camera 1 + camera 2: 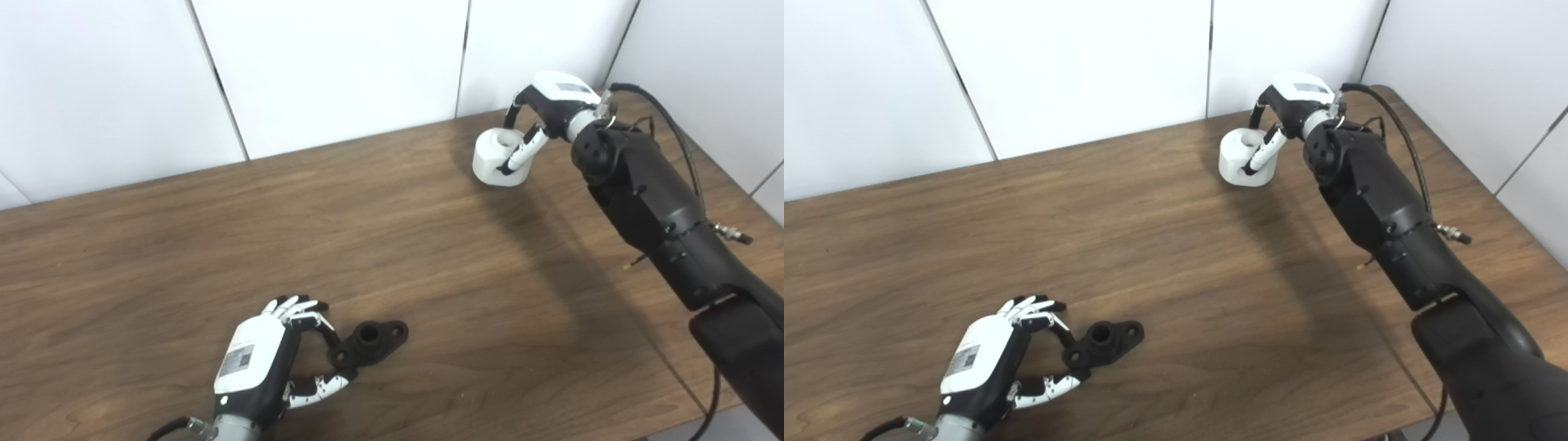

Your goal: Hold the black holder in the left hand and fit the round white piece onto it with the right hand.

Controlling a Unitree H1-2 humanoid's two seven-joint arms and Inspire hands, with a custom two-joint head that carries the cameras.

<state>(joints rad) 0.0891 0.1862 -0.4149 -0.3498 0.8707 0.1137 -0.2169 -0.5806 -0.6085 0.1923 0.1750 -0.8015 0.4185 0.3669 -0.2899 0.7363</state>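
Black holder (369,343): lies flat on the table (429,257) near the front edge, its round socket facing up.
Left hand (269,361): fingers (318,323) and thumb curl about the holder's near end; whether they grip it yet, I cannot tell.
White piece (497,158): round, standing at the table's far right, well apart from the holder.
Right hand (539,122): fingers behind the piece and thumb at its front side, still closing on it.
Step in hand: securing both parts.
Doing it well: probably pinch the holder firmly, keep its socket upward, and carry the piece level before lowering it.
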